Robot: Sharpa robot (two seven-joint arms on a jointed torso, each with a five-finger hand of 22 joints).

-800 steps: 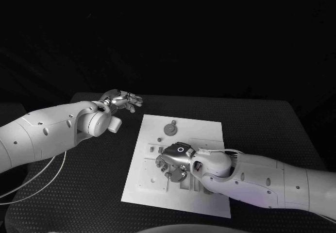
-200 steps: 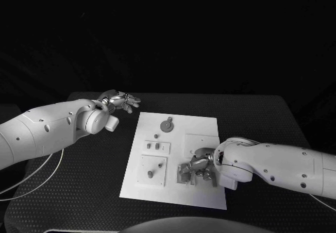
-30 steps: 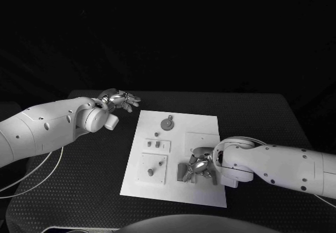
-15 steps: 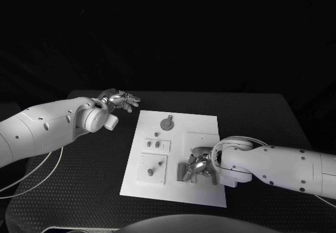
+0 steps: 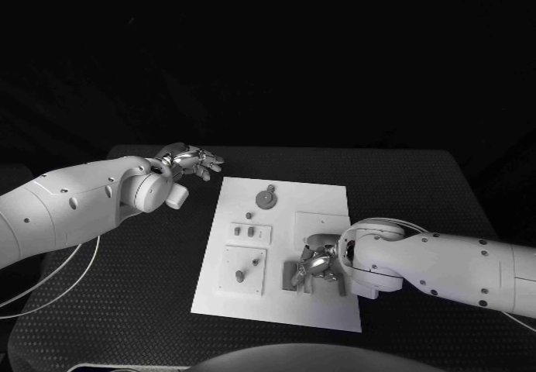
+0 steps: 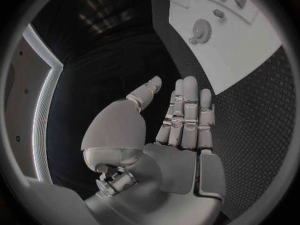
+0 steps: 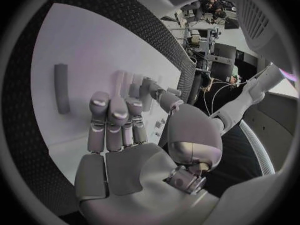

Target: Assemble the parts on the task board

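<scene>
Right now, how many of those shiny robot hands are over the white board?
1: the right hand is over the task board, near its front right. The left hand hovers off it, beyond the far left corner.

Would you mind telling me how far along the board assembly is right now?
Partly done, at a guess: the round gear-like part sits at the far end of the white task board. The right hand works over upright grey parts near the board's front; whether it holds one is unclear. The left hand hovers off-board, fingers apart.

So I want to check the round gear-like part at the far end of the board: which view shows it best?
The head view: the round part lies unobstructed on the board, seen from above. The left wrist view shows it too, bent by the lens, beyond the left hand. I can't find it in the right wrist view.
</scene>
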